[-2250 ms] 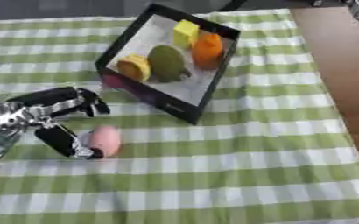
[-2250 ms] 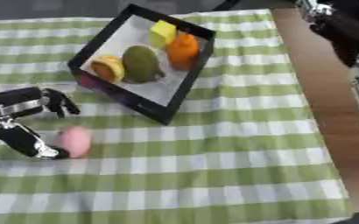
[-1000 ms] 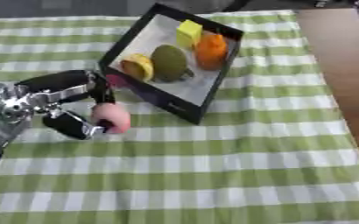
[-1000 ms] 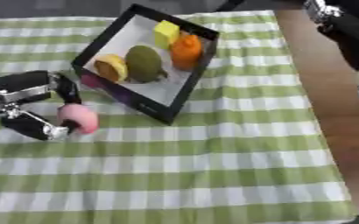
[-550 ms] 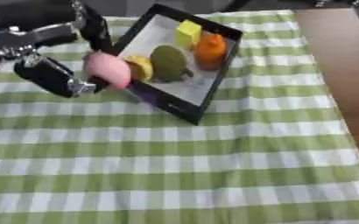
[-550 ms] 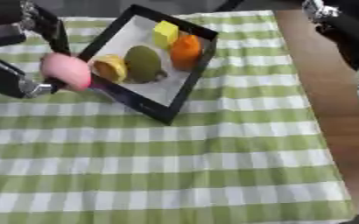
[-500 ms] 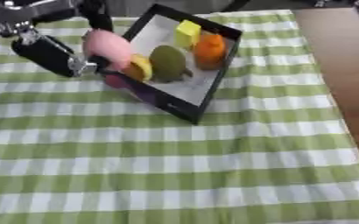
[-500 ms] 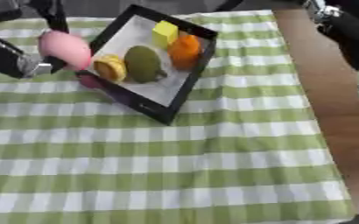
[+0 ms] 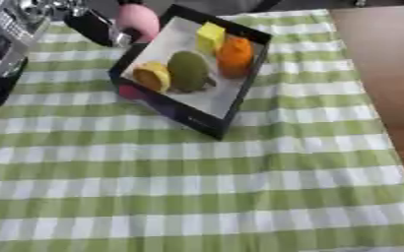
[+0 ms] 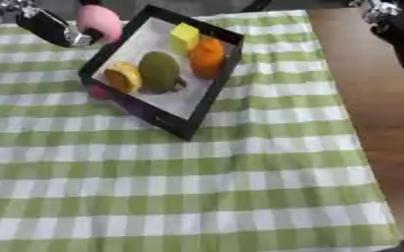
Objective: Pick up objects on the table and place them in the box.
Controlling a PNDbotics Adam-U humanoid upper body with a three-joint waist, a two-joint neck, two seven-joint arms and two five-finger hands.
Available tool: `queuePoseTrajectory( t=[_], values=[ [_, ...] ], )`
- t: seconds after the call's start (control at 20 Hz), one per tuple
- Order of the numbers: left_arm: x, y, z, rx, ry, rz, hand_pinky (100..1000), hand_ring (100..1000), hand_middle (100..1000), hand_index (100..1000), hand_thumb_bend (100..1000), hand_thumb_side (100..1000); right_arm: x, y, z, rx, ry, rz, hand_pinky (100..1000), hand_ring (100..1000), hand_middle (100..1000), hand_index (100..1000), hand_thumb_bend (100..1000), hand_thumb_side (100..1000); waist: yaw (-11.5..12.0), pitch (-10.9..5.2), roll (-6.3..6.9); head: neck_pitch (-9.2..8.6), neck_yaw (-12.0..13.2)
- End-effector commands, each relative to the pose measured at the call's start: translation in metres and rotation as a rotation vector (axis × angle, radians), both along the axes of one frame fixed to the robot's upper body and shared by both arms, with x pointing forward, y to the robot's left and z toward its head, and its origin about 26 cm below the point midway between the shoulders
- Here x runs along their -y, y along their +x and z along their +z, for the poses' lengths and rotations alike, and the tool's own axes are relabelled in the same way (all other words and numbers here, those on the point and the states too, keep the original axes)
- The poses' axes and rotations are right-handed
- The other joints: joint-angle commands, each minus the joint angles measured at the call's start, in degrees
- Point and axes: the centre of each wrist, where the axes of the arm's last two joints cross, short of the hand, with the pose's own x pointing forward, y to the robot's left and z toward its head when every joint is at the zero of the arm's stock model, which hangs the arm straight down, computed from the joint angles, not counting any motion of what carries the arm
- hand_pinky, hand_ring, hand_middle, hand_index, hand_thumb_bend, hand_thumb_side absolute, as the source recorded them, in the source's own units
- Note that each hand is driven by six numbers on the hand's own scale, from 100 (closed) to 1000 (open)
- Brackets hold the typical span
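Pink object [image 9: 138, 19] sits pinched in the left robot hand [image 9: 98, 27], raised over the box's [image 9: 207, 125] far corner for release. Below the robot hand, the box's fruits leave bare floor.

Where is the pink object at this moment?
The pink object is near the top left of both eye views, held in the left hand just above the far-left corner of the black box, not yet inside.

left hand [image 9: 98, 27] holding egg-shaped object [image 9: 138, 19] at far-left corner of box [image 9: 227, 112]; four items in box [image 9: 188, 70], right and nearer of hand, on table [image 9: 240, 187].
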Motion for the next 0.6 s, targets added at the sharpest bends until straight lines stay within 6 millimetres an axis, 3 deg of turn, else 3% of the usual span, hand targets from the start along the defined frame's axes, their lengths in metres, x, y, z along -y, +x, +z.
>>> queuePoseTrajectory(
  t=[0.05, 0.3, 0.6],
  values=[
    [-0.014, 0.015, -0.009, 0.019, 0.004, 0.038, 714, 614, 566, 597, 283, 100, 0.000, -0.002, 0.012, 0.028, -0.025, 0.005, 996, 828, 719, 766, 142, 364, -0.2, -1.01, 0.57, 0.29, 0.3],
    [-0.015, 0.023, -0.031, 0.013, 0.007, 0.023, 717, 611, 564, 598, 262, 100, -0.002, -0.001, 0.013, 0.031, -0.023, 0.016, 996, 827, 719, 766, 143, 365, -0.8, -0.71, 0.43, 0.29, 0.7],
    [-0.013, 0.026, -0.040, 0.001, 0.014, 0.007, 729, 620, 595, 631, 337, 100, -0.003, 0.000, 0.014, 0.033, -0.020, 0.019, 995, 827, 718, 765, 145, 364, -0.9, -0.62, 0.36, 0.29, 0.8]
  ],
)
